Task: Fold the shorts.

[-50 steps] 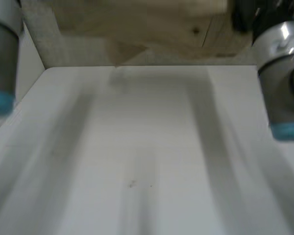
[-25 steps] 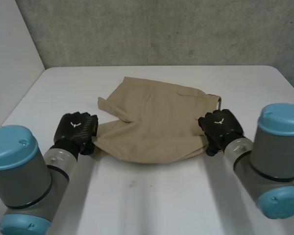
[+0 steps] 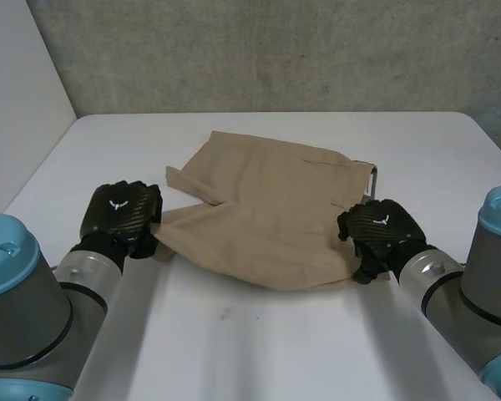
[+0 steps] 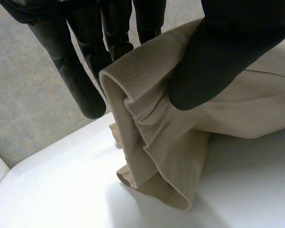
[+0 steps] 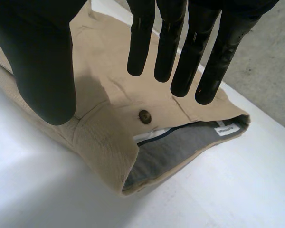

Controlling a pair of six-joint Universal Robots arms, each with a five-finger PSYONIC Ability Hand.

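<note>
Early days, by the look of it. On the white table (image 3: 259,359), about midway between the left and right edges and nearer the far edge than the near one: tan shorts (image 3: 263,213), spread sideways, waistband toward the right edge and both legs toward the left edge. Notch between the legs plainly open, so seemingly no leg laid over the other yet. At the hem of the nearer leg, the left hand (image 3: 121,217), closed on the cloth: in the left wrist view, a bunched fold of hem pinched between thumb (image 4: 218,57) and fingers (image 4: 85,90) and lifted clear of the tabletop. At the near corner of the waistband, the right hand (image 3: 377,234), open, with its fingers straight and spread over the fabric near the button (image 5: 144,115) and the grey lining (image 5: 175,152) of the gaping waist. Hard to say whether touching the cloth or just above it. Some rumpling along the near edge of the shorts, nothing like a crisp crease. Probably left to do: one leg over the other, then waistband to hems, then a smoothing.
</note>
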